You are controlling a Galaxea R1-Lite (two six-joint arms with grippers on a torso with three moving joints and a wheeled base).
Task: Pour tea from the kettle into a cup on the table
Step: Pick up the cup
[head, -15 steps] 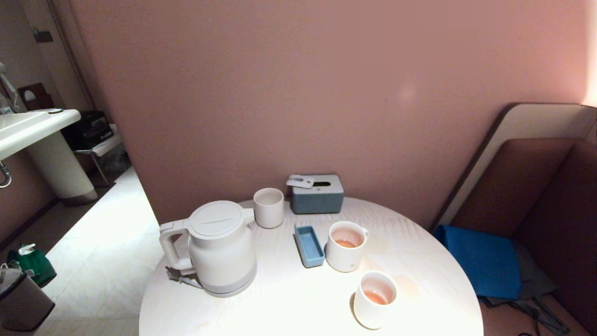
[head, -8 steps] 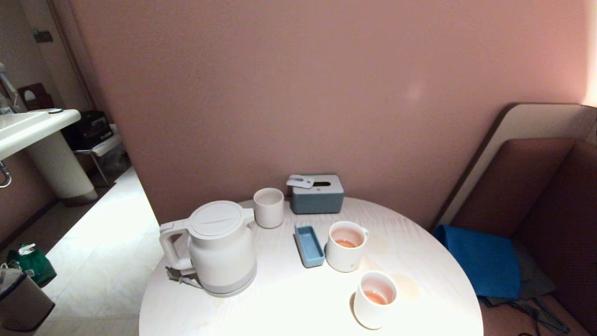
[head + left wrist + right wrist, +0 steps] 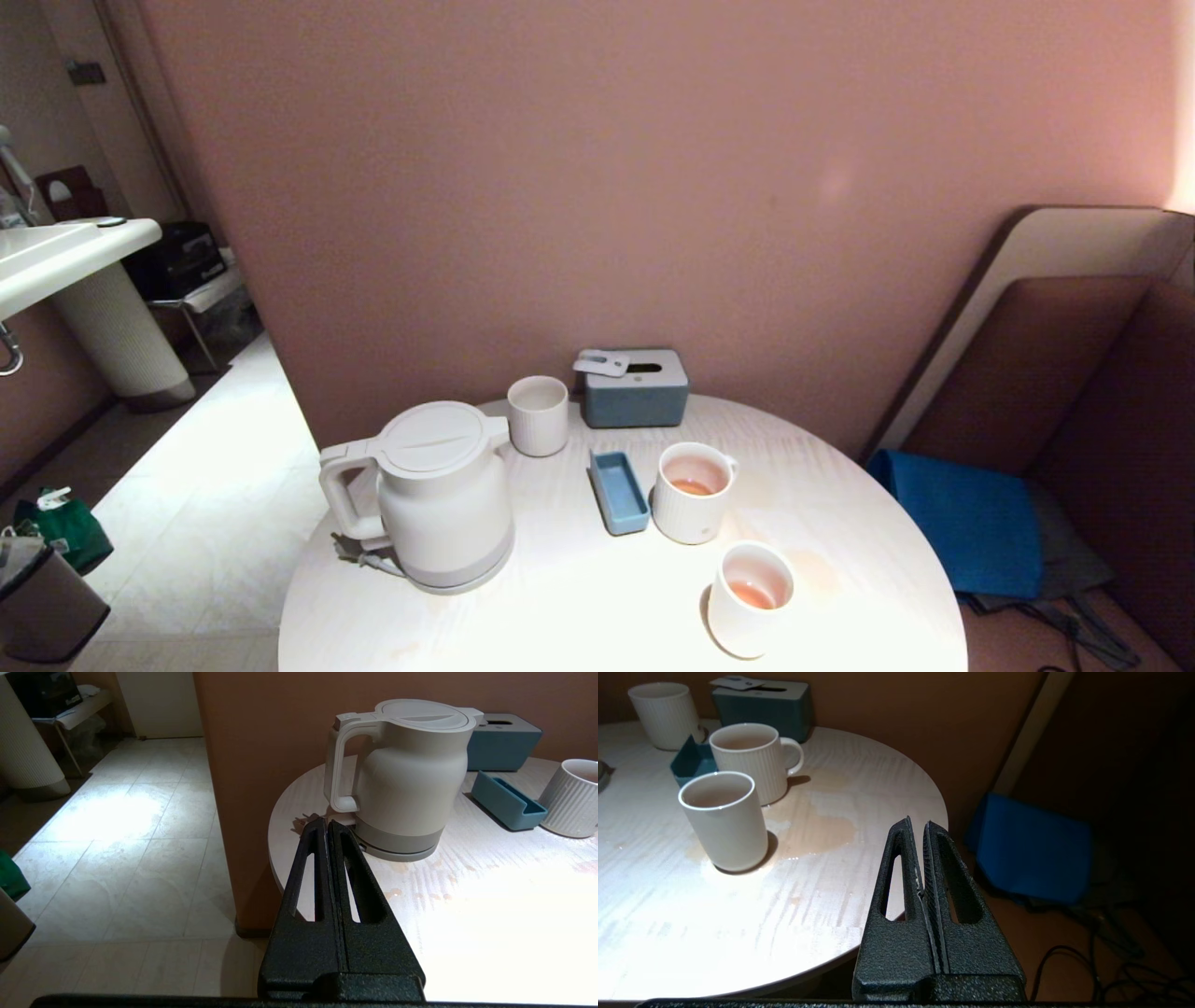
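On the tabletop (image 3: 579, 607) the kettle (image 3: 439, 499) sits, the ribbed cup (image 3: 693, 492) well to its right. Both grippers, left (image 3: 326, 826) and right (image 3: 918, 826), hang back with jaws pressed together, empty. The tea's poured; next the arms just stay still.

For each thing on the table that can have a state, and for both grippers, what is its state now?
kettle: upright on its base, lid closed.
cup: upright, some tea inside.
smooth cup: upright, some pale orange liquid inside.
ribbed tumbler: upright, looks empty.
blue tray: looks empty.
tissue box: a card lies on top.
table: wet patches by the cups.
left gripper: shut, empty.
right gripper: shut, empty.
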